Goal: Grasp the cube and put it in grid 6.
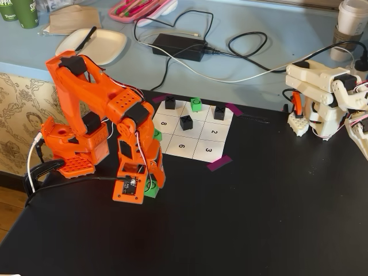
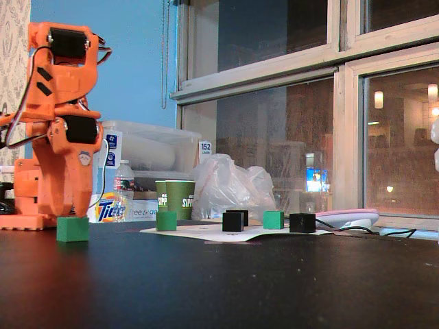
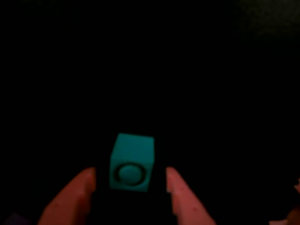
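Observation:
A green cube with a dark ring mark [image 3: 132, 162] sits on the black table, seen between my orange fingers [image 3: 77, 192], with a dark gap on each side. My gripper [image 3: 130, 180] is open just above it, not yet lowered around it. In both fixed views the cube [image 1: 152, 189] [image 2: 72, 229] lies left of and in front of the paper grid, under my gripper [image 1: 150, 181] [image 2: 72, 211]. Grid 6 [image 1: 181, 145] is a bare white cell in the near row. A second green cube [image 1: 196, 104] stands in the far row, and a third [image 1: 156, 135] shows partly behind the arm.
Three black X cubes [image 1: 170, 103] [image 1: 186, 122] [image 1: 219, 112] stand on the grid [image 1: 208, 150]. Purple tape [image 1: 218, 163] holds its corner. A white arm [image 1: 322, 98] stands at the right. A power adapter with cables [image 1: 178, 46] and a plate [image 1: 95, 43] lie beyond the table.

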Action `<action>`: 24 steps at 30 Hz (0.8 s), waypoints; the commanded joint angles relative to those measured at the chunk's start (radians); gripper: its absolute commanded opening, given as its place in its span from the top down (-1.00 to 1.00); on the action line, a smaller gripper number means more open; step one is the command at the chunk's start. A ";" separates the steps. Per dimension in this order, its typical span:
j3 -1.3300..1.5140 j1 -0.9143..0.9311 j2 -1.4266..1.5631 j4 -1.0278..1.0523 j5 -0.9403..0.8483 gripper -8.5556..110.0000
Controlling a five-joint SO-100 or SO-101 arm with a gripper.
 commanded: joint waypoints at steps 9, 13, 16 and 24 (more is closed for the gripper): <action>0.103 -0.015 0.052 -0.083 -0.021 0.51; 0.158 -0.017 0.100 -0.124 -0.008 0.85; 0.160 -0.025 0.110 -0.133 0.005 0.85; -0.025 -0.222 0.109 0.009 0.083 0.86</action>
